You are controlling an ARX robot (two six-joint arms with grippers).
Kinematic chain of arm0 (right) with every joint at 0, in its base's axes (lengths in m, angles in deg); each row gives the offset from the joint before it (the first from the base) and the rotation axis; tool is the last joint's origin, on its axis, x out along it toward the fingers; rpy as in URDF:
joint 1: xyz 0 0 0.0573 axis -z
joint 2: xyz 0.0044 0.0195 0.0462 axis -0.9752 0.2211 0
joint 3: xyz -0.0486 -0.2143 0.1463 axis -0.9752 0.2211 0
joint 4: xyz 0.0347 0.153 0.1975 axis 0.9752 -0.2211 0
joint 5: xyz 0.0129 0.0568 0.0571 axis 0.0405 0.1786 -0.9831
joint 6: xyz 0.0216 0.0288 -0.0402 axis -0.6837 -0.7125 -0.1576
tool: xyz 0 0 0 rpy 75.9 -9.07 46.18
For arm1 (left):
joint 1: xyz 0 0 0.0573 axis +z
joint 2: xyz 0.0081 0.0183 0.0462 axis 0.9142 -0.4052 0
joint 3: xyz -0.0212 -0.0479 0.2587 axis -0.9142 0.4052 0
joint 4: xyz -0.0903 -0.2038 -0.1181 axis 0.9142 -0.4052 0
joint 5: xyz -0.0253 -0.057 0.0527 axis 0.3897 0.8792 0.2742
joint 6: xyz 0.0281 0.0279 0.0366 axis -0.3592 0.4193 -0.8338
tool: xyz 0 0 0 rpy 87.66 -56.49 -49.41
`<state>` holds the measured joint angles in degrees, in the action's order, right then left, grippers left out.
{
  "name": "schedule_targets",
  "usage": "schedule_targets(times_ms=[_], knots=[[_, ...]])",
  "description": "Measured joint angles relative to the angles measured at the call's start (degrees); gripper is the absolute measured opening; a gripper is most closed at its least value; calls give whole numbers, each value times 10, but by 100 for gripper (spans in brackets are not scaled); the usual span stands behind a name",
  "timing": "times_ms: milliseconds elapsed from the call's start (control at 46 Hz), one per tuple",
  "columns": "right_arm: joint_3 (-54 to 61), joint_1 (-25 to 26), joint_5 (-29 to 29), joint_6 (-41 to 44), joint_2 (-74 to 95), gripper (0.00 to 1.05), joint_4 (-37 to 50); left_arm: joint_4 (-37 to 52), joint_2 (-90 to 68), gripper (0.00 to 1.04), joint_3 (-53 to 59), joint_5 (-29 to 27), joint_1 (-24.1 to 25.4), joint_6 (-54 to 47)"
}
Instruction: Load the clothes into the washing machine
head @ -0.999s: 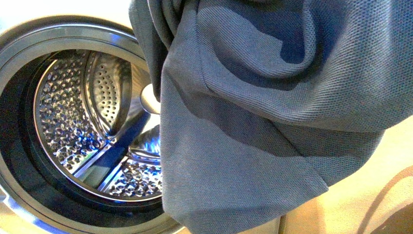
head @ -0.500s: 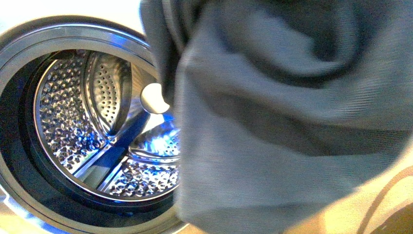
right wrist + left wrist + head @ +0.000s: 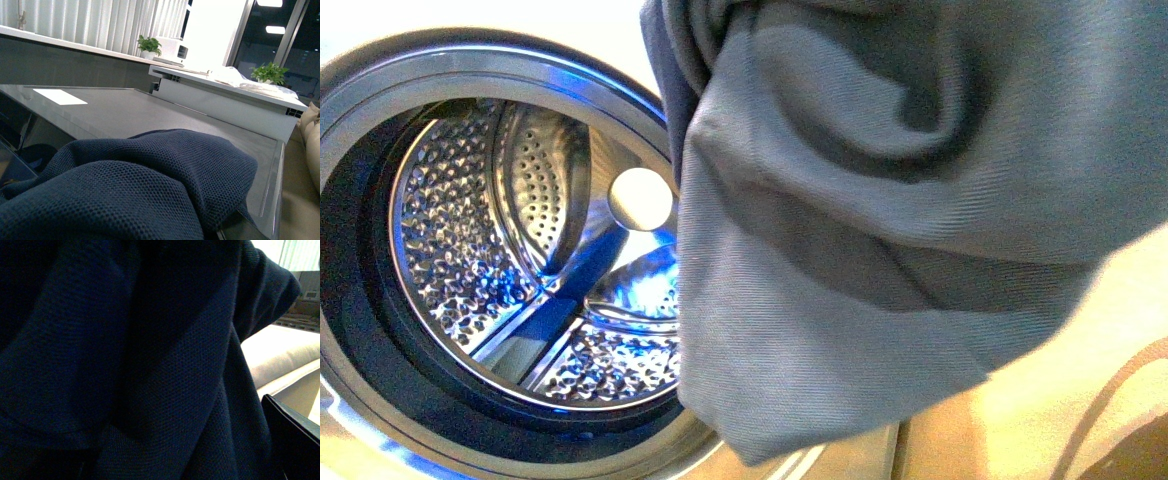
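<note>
Right of the open porthole, your dark grey garment (image 3: 920, 200) hangs high and bunched, overlapping the washing machine (image 3: 490, 72) rim, likely so it can swing into the perforated drum (image 3: 450, 250). Cloth hides the fingers in both wrist views, so you cannot tell whether either gripper's fingers are clamped or apart.

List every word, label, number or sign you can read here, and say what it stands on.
No text can be read in any view.
On the washing machine, the visible parts, including the drum, carry no lettering, and the clothes cover the rest.
The clothes are plain, with no tag in sight.
The grey box far behind in the left wrist view has a pale patch too small to read.
</note>
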<state>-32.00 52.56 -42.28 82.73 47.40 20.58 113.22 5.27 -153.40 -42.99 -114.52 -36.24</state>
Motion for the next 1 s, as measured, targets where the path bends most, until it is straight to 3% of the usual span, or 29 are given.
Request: schedule_targets(times_ms=[217, 413, 717, 934, 999], knots=[[0, 0, 0, 0, 0, 6, 0, 78, -35, 98, 2, -48, -18, -40], [0, 0, 0, 0, 0, 6, 0, 86, -51, 98, 3, -101, 12, -76], [0, 0, 0, 0, 0, 6, 0, 84, -46, 58, 22, -110, 38, -83], [0, 0, 0, 0, 0, 6, 0, 73, -7, 21, 52, -87, 50, -72], [0, 0, -2, 0, 0, 13, 0, 72, 7, 13, 63, -79, 55, -63]])
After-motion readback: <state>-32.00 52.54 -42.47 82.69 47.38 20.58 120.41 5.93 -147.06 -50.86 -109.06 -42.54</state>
